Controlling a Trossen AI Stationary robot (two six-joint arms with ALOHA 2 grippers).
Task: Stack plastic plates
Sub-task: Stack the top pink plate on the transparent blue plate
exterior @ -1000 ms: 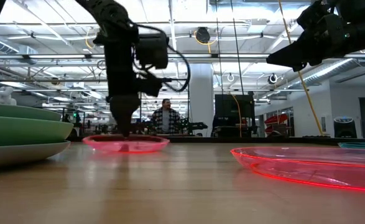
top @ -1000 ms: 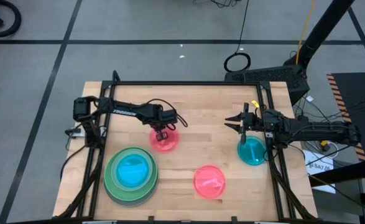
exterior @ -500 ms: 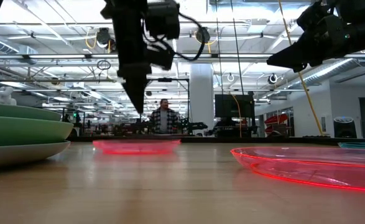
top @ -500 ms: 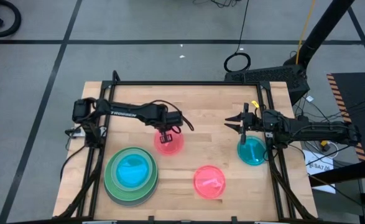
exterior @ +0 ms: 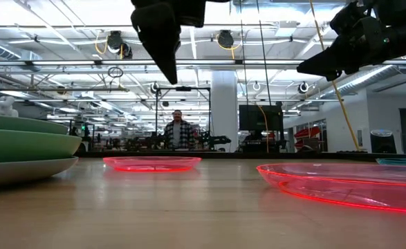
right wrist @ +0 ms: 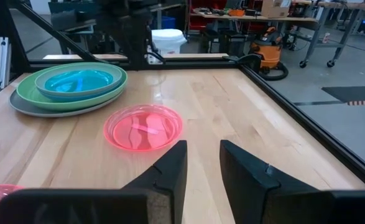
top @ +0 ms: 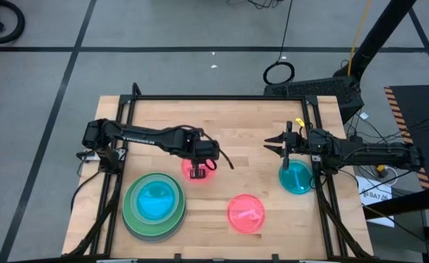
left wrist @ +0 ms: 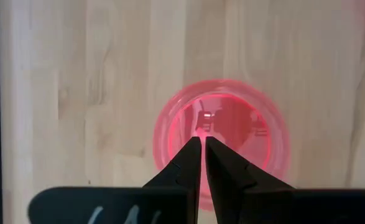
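A small translucent pink plate (top: 199,166) lies flat on the table, also seen in the left wrist view (left wrist: 222,140) and the low view (exterior: 152,163). My left gripper (top: 198,172) hangs above it, shut and clear of it (exterior: 169,76), with its tips together (left wrist: 203,138). Near the table's left front corner, a stack (top: 154,204) holds a blue plate on green ones on a grey one. A second pink plate (top: 245,213) lies near the front edge. A teal plate (top: 296,177) lies on the right, under my right arm. My right gripper (top: 275,145) waits open (right wrist: 203,146) above the table.
A black frame (top: 221,97) runs along the table's far edge and down both sides. Bare wood lies between the plates (top: 236,131). In the low view a person (exterior: 180,131) stands far off in the room behind the table.
My left gripper stood with its tips down on the far pink plate. The plate slid a little toward the table's right and near edge with it. The gripper then rose well clear and the plate stayed flat on the table.
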